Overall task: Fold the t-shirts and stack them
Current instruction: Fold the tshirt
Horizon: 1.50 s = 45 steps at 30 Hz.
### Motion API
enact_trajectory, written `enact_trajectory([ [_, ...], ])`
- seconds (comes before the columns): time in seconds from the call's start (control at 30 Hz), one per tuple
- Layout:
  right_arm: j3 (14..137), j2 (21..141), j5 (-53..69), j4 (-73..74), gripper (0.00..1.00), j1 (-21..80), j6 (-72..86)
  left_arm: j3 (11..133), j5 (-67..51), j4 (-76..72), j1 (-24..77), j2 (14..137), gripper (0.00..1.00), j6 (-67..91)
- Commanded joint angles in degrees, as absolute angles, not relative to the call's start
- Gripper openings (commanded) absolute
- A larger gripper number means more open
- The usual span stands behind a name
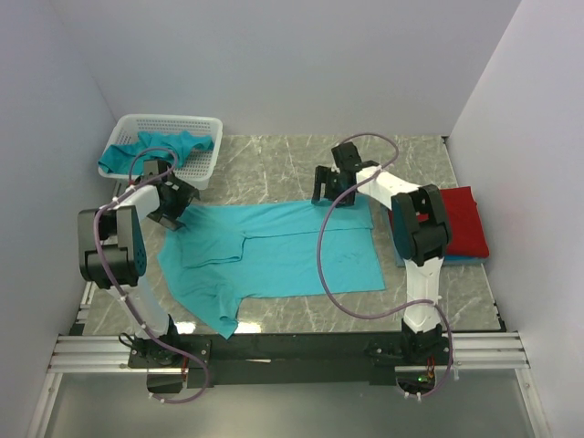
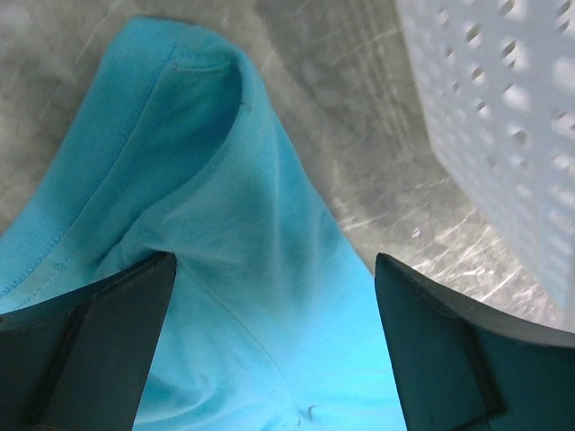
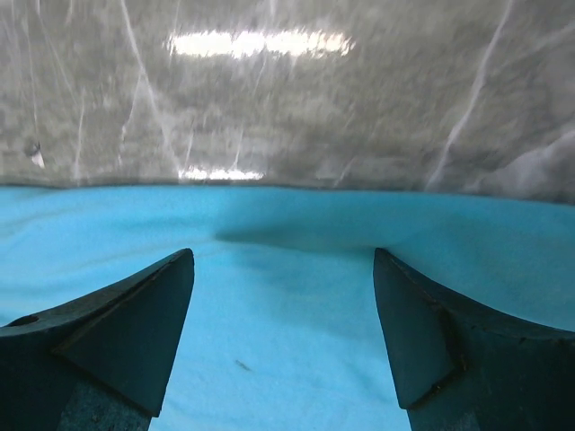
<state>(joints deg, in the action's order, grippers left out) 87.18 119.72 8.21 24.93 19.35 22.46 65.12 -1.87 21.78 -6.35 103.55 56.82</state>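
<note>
- Left claw [image 2: 274, 269] spread wide above a far corner of the teal t-shirt [image 1: 283, 260], nothing pinched.
- Right claw [image 3: 283, 265] spread too, straddling the far edge.
- Shirt lies flat on the desk [image 1: 274, 164], likely set for a paired fold.

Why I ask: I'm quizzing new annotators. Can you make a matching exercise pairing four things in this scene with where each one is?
Things:
1. spread teal shirt
2. bunched teal shirt
3. red shirt
4. left claw

Places:
A. in the white basket
B. on the folded blue shirt
C. open over a corner of the spread shirt
D. flat in the middle of the table

Pairs: 1-D, 2-A, 3-B, 4-C.
</note>
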Motion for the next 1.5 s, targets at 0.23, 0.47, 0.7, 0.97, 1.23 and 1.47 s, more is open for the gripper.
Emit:
enact_trajectory([
  [0.23,95.62,121.04,7.56,28.73,0.87,17.49,18.2,68.91,2.11,23.73,-6.68,103.1,1.0,53.17],
  [0.47,88.0,109.27,6.24,27.25,0.88,18.72,18.19,65.93,5.18,29.09,-5.01,92.74,0.99,55.1],
  [0.7,68.49,92.23,5.1,21.54,0.88,24.43,23.28,57.5,7.13,36.82,2.26,78.7,1.0,58.35],
  [0.97,51.16,82.36,9.22,18.46,0.88,36.46,28.29,37.81,3.35,41.31,13.35,57.85,0.99,64.24],
  [1.23,40.0,79.63,12.84,13.63,0.88,41.31,34.45,33.57,2.2,46.84,21.44,48.17,0.99,67.24],
  [1.47,38.76,82.36,7.22,16.08,0.88,39.39,34.45,35.68,0.44,47.9,22.23,50.89,1.0,61.36],
])
